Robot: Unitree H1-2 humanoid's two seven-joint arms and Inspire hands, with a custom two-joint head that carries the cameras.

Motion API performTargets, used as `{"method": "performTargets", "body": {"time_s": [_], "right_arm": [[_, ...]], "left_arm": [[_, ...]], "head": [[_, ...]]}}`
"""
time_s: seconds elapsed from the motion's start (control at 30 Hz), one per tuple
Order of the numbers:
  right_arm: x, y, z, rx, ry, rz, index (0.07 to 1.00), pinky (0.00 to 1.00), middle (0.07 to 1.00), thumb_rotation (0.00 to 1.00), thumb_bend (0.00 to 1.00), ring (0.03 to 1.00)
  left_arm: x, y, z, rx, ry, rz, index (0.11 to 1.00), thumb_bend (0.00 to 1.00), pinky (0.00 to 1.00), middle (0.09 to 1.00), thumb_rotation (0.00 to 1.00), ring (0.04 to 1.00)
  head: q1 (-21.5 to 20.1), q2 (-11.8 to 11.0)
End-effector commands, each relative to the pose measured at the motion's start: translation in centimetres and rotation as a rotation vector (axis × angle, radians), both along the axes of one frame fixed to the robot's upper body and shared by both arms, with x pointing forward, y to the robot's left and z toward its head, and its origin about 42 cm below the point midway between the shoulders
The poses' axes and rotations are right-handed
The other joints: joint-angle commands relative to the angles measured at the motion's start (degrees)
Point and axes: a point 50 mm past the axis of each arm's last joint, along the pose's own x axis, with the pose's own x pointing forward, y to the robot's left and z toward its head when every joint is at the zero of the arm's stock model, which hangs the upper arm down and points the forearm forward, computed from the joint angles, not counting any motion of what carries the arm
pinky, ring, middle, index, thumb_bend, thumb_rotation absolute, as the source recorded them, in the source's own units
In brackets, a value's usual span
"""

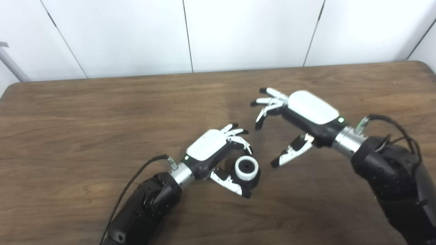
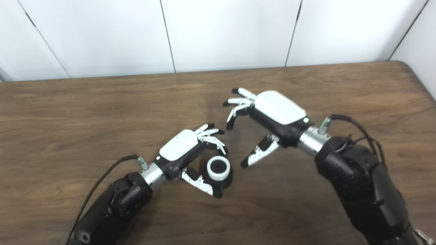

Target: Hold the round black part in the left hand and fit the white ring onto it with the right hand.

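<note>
The left hand (image 1: 211, 149) curls its fingers (image 1: 238, 136) and thumb around the round black plastic part (image 1: 253, 178), low over the brown wooden table (image 1: 85, 119); the toothed white plastic ring (image 1: 246, 168) already sits on its upturned face; the right hand (image 1: 299, 115), nearer the ring's outer side, hangs spread and empty, just beyond it.

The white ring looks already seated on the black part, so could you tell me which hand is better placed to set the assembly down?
Left. The left hand already grips the black part with the white ring on it; the right hand is open and apart.
</note>
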Motion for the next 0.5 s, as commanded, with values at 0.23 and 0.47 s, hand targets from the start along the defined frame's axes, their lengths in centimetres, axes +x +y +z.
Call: {"method": "performTargets", "body": {"time_s": [0.23, 0.47], "right_arm": [[0.4, -0.3, 2.7, 0.053, -0.103, -0.017, 0.603, 0.71, 0.856, 0.29, 0.89, 0.953], [0.9, -0.3, 3.3, 0.067, -0.124, -0.032, 0.600, 0.71, 0.859, 0.26, 0.88, 0.955]], "left_arm": [[1.1, 1.7, 0.9, 0.064, -0.074, 0.015, 0.484, 0.52, 1.00, 0.732, 0.07, 0.907], [1.4, 2.2, 1.0, 0.097, -0.081, 0.026, 0.519, 0.62, 1.00, 0.742, 0.08, 0.890]], "head": [[-0.1, 0.2], [0.0, 0.3]]}}
